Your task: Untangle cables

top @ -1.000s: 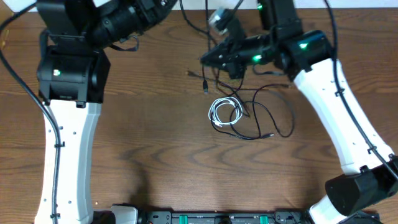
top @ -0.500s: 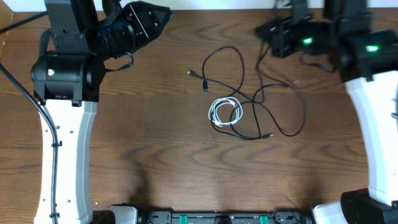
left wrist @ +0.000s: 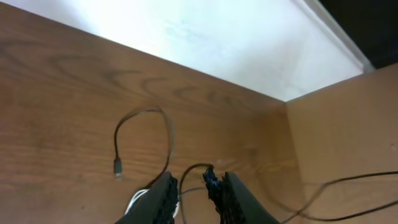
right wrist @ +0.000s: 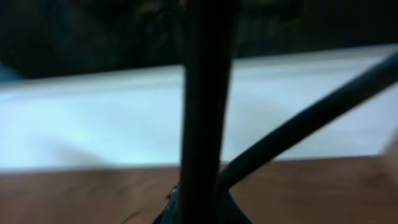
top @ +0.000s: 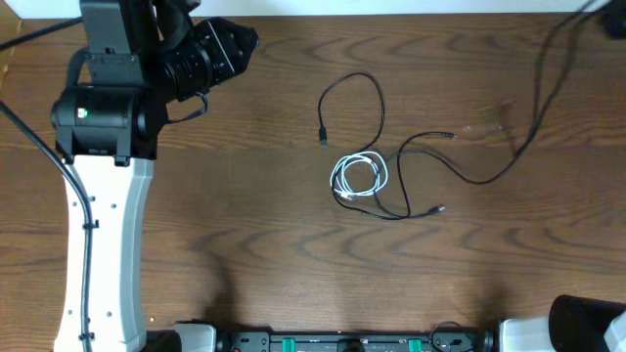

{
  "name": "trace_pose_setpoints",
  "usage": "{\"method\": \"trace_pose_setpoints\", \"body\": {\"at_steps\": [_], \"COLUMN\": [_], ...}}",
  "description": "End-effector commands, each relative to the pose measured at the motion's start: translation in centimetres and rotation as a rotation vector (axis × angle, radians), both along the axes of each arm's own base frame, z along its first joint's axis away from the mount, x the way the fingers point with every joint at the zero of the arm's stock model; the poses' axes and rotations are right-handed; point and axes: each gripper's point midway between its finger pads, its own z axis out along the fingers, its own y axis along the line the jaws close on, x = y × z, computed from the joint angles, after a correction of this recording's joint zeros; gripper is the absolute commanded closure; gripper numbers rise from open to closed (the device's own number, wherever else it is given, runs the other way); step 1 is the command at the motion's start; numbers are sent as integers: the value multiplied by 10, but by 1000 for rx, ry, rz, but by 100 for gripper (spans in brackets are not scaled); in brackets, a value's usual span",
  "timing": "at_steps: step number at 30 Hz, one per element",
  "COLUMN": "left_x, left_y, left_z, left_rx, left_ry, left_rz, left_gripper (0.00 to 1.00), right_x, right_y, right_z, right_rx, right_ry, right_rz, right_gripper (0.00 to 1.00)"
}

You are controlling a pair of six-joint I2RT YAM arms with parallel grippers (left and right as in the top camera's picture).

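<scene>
A small white cable coil point(top: 358, 177) lies mid-table with two black cables crossing it. One black cable point(top: 377, 98) loops up behind it and ends in a plug point(top: 322, 134); the left wrist view shows the same loop point(left wrist: 166, 134). The other black cable point(top: 489, 178) runs from the coil out toward the top right corner, rising off the table. My left gripper point(top: 249, 41) hovers at the upper left, well away from the cables, its jaws point(left wrist: 191, 180) slightly open and holding nothing. My right gripper point(right wrist: 199, 206) is outside the overhead view, shut on a blurred black cable point(right wrist: 205, 93).
My left arm point(top: 103, 196) runs down the left side of the wooden table point(top: 245, 244). A pale wall point(left wrist: 249, 43) borders the table's far edge. Only the right arm's base point(top: 587, 323) shows, at the bottom right.
My right arm has swung up and right out of the overhead view, drawing one black cable out toward the corner. My left gripper has pulled back left and parted its jaws slightly.
</scene>
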Motion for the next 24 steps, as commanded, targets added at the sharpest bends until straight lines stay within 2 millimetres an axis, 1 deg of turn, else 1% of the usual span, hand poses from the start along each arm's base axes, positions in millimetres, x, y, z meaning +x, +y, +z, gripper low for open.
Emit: {"method": "trace_pose_setpoints", "body": {"at_steps": [1,4,5,7,9,11,14,16,18,20,22,24], "left_x": [1,2,2,1,-2,-7,-19,-27,-37,-45,-50,-51], "left_y": [-4,-10,-13,-23,-36,-56,-92,-116,-141,-161,-178,-189], "left_z": [-10,-17,-19,-25,-33,-44,-67,-84,-104,-122,-141,-161], "left_rx": [50,52,54,72,99,136,207,251,293,322,348,384], "left_ry": [-6,9,13,18,22,25,36,44,54,68,87,117], "left_rz": [-31,-49,-58,-95,-149,-226,-378,-479,-584,-661,-719,-739], "left_gripper": [75,75,75,75,75,75,75,73,72,70,67,62], "right_x": [-11,-16,-17,-19,-18,-16,-13,-10,-7,-5,-3,-2], "right_y": [-38,-65,-71,-75,-72,-67,-61,-57,-53,-51,-49,-46], "right_z": [21,38,41,36,23,7,-18,-29,-37,-42,-44,-46], "right_rx": [-55,-72,-75,-71,-57,-35,-1,18,35,45,53,60], "right_ry": [-70,-135,-144,-125,-76,-13,77,117,145,161,169,174], "right_rz": [-128,-200,-218,-229,-210,-180,-138,-110,-83,-69,-55,-39], "right_gripper": [99,99,99,99,99,99,99,99,99,99,99,99]}}
